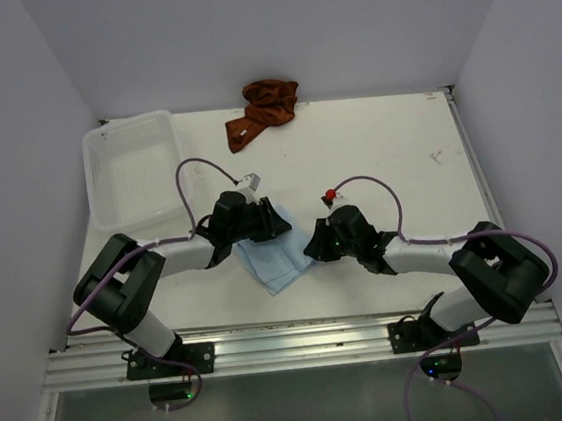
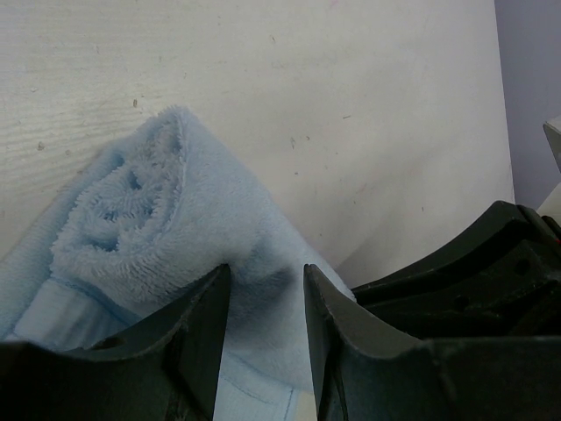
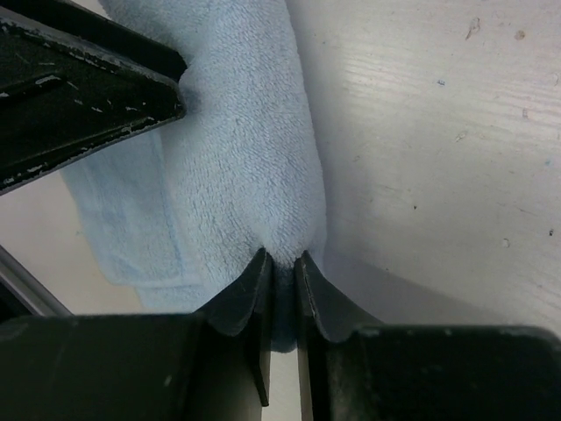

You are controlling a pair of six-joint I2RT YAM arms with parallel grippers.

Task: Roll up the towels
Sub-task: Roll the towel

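Two towels — rust towel [image 1: 263, 110] apart, blue towel [image 1: 277, 263] tight in left hand [image 2: 267, 279] and right hand [image 3: 280, 260]

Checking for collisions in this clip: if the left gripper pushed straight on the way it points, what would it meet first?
The rolled blue towel, already between the fingers of the left gripper. Beyond it only bare table shows, though depth is unclear.

Pretty clearly a robotics lab cell: white desk [image 1: 385, 149] boxed in by plain walls [image 1: 272, 30], robot arms [image 1: 133, 281] [image 1: 468, 271] bolted to an aluminium rail [image 1: 305, 344].
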